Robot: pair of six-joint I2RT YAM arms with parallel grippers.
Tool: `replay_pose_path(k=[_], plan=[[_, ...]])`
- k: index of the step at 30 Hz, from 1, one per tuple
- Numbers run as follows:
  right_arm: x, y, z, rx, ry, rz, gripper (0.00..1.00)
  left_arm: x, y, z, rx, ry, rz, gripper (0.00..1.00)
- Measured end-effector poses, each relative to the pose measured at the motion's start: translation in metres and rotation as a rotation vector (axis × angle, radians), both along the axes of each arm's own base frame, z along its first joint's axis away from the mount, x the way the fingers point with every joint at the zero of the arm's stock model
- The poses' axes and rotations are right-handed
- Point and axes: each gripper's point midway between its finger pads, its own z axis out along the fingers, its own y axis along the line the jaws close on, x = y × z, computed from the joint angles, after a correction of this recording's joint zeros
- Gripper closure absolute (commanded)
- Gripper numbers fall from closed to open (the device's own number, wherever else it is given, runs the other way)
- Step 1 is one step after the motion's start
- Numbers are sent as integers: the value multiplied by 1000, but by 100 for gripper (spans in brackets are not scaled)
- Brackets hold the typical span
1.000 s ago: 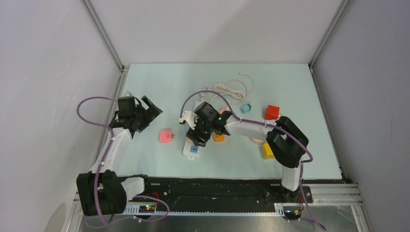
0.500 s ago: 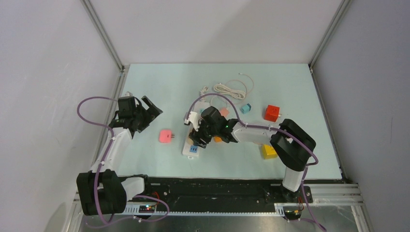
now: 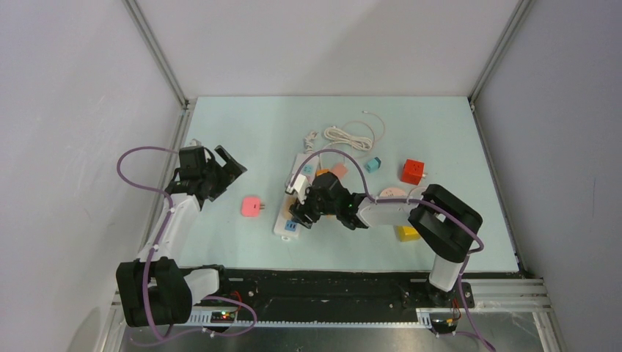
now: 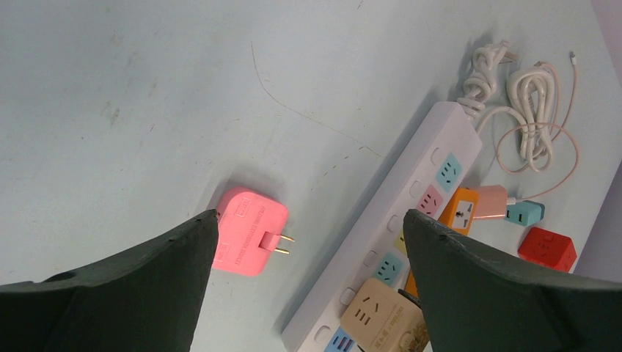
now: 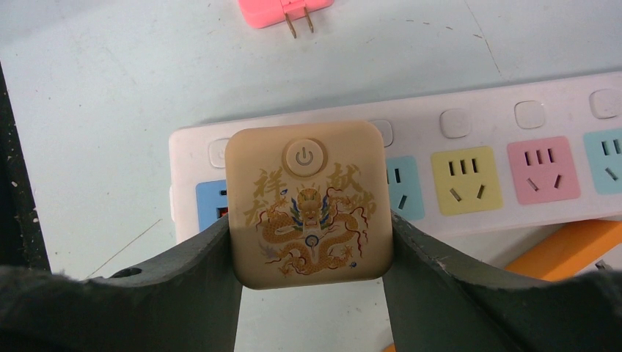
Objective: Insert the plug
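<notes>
A: What's biggest on the bench [image 3: 440, 132]?
B: The long white power strip [image 4: 411, 198], in the middle — lots of bare room left of it.
A: The right jaws?
B: Squeezing the tan plug [image 5: 308, 198] by two sides, right over the strip's near end. Pushed in? Can't tell.
A: The left jaws?
B: Wide apart, holding nothing, above the small pink plug [image 4: 249, 231], which lies near the strip's long edge, not touching.

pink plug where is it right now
Top view: the pink plug lies left of centre on the table, between the open left hand and the white power strip, prongs toward the strip.
</notes>
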Motion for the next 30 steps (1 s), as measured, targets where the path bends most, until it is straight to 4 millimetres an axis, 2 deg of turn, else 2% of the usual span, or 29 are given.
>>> replay_pose_path(k=[9,19,20,21,23,24,25,27,28,30], plan=[[2,8,-2,3,-10,-10,100,0,0,0,0,0,0,0],[4,15,-5,-88,36,-20,100,0,0,0,0,0,1,0],[4,15,-5,-98,40,-21,97,0,0,0,0,0,1,0],[4,16,-5,-104,42,-22,93,0,0,0,0,0,1,0],[4,16,-6,-118,43,-26,76,0,0,0,1,0,1,0],[4,16,-5,-125,41,-30,63,0,0,0,1,0,1,0],[4,16,-5,-128,37,-34,58,0,1,0,3,1,3,0],[4,16,-3,-128,33,-45,32,0,1,0,3,1,4,0],[5,15,-2,-128,35,-49,9,0,1,0,4,0,4,0],[2,10,-4,-146,62,-67,2,0,1,0,5,0,5,0]])
